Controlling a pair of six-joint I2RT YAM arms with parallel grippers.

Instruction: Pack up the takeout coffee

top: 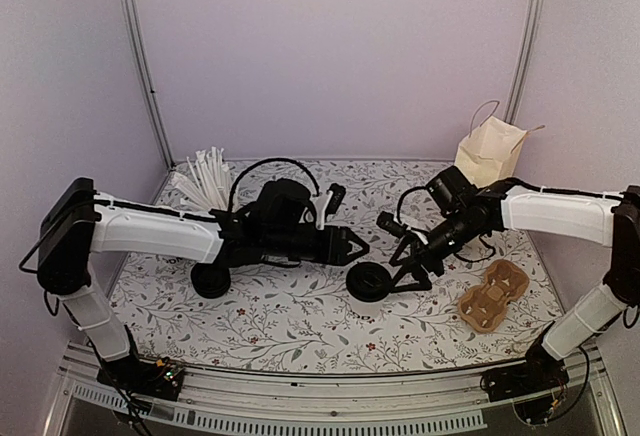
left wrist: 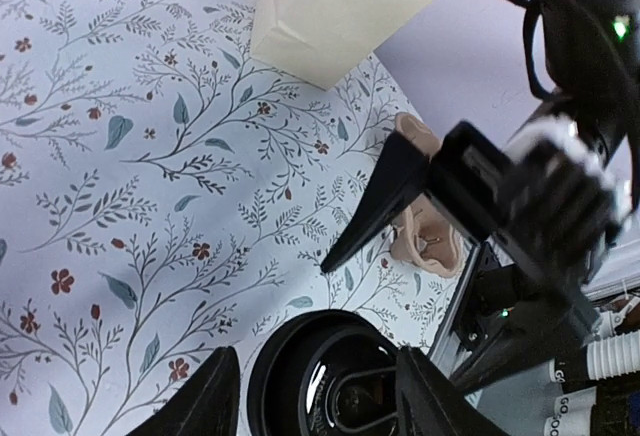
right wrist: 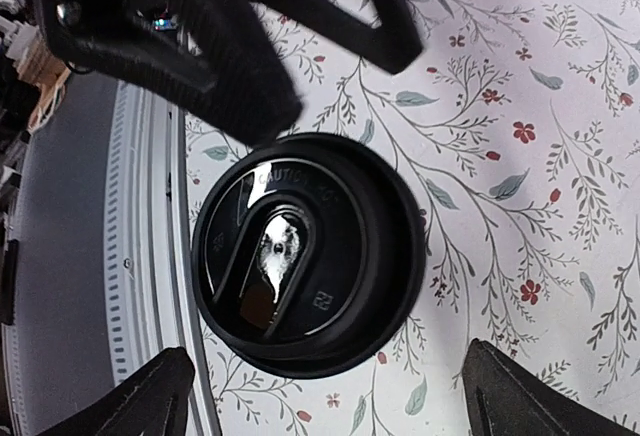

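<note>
Overall, floral worktop (top: 290, 331) with paper bag (top: 490, 151) back right and cardboard cup carrier (top: 493, 296) front right. left gripper (top: 358, 246) jaws partly apart, right gripper (top: 405, 278) jaws wide, neither holding anything. takeout coffee (right wrist: 310, 256), black lid on, stands upright mid-worktop, just beside both grippers' tips.
</note>
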